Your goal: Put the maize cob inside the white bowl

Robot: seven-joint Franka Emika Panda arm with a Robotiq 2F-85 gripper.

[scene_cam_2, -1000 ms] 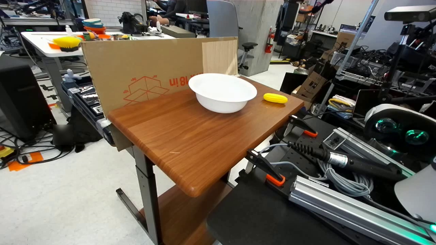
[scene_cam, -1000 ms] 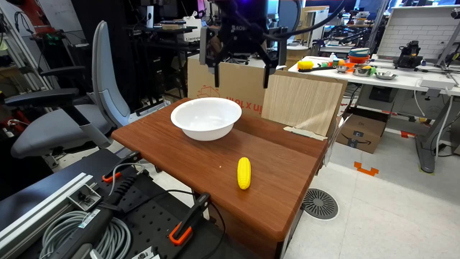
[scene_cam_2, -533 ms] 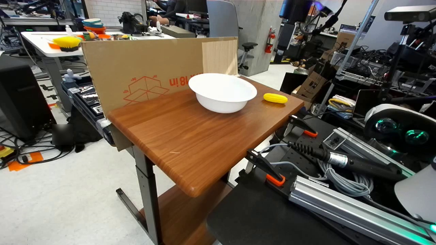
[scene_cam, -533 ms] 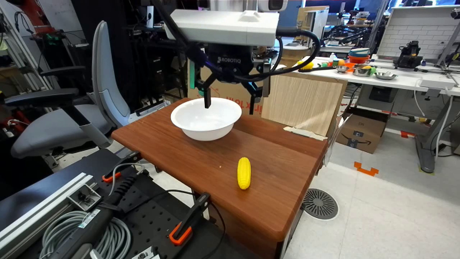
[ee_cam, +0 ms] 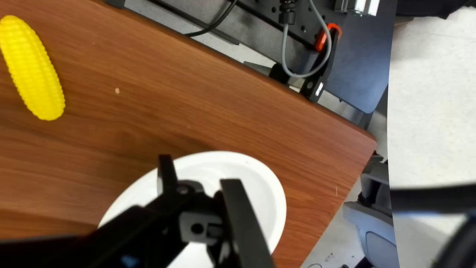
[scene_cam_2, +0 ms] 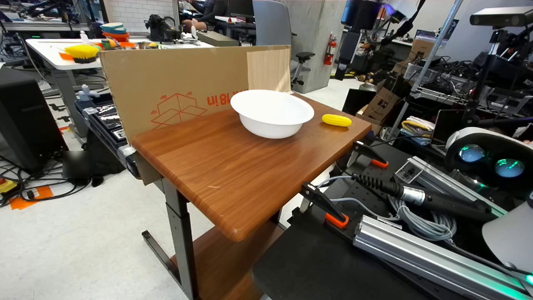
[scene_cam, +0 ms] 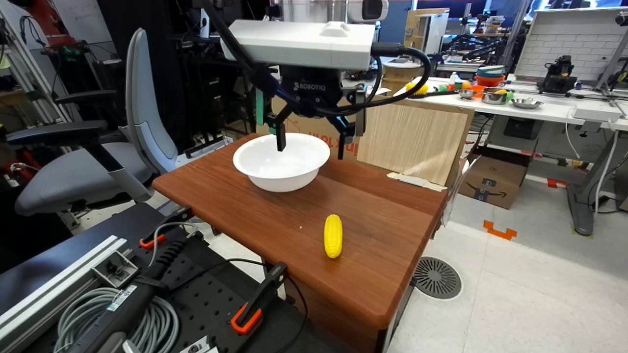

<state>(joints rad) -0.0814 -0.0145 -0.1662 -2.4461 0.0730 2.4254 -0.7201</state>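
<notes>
Hanging tool (scene_cam: 311, 151), fingers (scene_cam: 281, 142) apart; maize cob (scene_cam: 333, 236) near table edge (scene_cam: 338, 299), room around.

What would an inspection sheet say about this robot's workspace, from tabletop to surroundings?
Surface: brown table, with a pale speck.
Bowl: white, upright on the table.
Corn: lying on the table, apart from the bowl.
Clutter: metal bar on the black bench; yellow brush on the white desk.
Claw: open, touching neither corn nor bowl; nothing seen in its grip.
Cables: black cable looping past the claw; gray coil on the bench.
Surroundings: gray chair; cardboard sheet standing along the table's edge.
</notes>
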